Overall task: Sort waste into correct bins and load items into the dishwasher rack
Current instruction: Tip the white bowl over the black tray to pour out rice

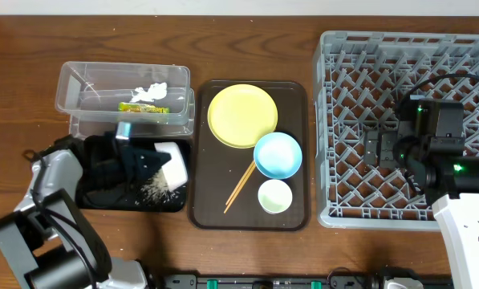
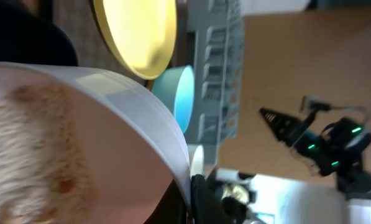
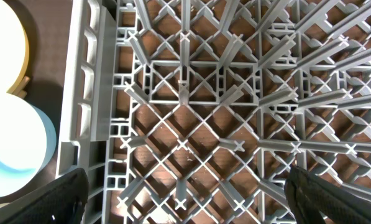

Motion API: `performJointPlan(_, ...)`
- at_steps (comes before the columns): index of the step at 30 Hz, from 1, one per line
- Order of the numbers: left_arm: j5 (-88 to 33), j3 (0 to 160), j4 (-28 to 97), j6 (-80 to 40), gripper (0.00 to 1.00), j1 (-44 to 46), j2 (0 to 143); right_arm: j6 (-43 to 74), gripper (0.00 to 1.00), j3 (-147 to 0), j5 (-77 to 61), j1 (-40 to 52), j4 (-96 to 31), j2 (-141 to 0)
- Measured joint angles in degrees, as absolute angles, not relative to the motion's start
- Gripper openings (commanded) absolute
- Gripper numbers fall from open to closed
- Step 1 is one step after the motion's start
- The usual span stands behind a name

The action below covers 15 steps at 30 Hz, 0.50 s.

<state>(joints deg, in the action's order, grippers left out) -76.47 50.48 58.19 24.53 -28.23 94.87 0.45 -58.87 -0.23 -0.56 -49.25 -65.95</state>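
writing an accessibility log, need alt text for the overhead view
The left gripper holds a white bowl tilted over a black tray of rice grains. A clear tub holds a tissue and snack wrapper; a brown tray carries a yellow plate, blue bowl, cup and chopsticks. The right gripper hangs over the grey rack.

Tub (image 1: 87,88) stands rear left, holding wrapper (image 1: 143,107) and tissue (image 1: 152,93). Shallow tray (image 1: 119,202) sits directly before it, edges meeting. Inside it, rice (image 1: 153,189) lies just before a tilted bowl (image 1: 172,163) (at the tray's right end). Serving tray (image 1: 211,205) occupies centre: plate (image 1: 241,116) at rear, upright bowl (image 1: 278,154) at the plate's front right, cup (image 1: 274,196) before that bowl, chopsticks (image 1: 240,186) left of the cup. Rack (image 1: 343,120) stands to the right.
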Motion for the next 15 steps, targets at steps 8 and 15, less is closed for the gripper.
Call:
performJointPlan(8, -84.4, 50.5, 62.6, 21.1, 0.06, -32.6, 95.5, 0.4, 0.99, -58.9, -0.2, -0.6, -49.6, -66.0)
performJointPlan(15, -87.5, 50.5, 63.0, 18.2, 0.06, -35.5, 95.5, 0.4, 0.99, -58.9, -0.2, -0.6, -49.6, -66.0)
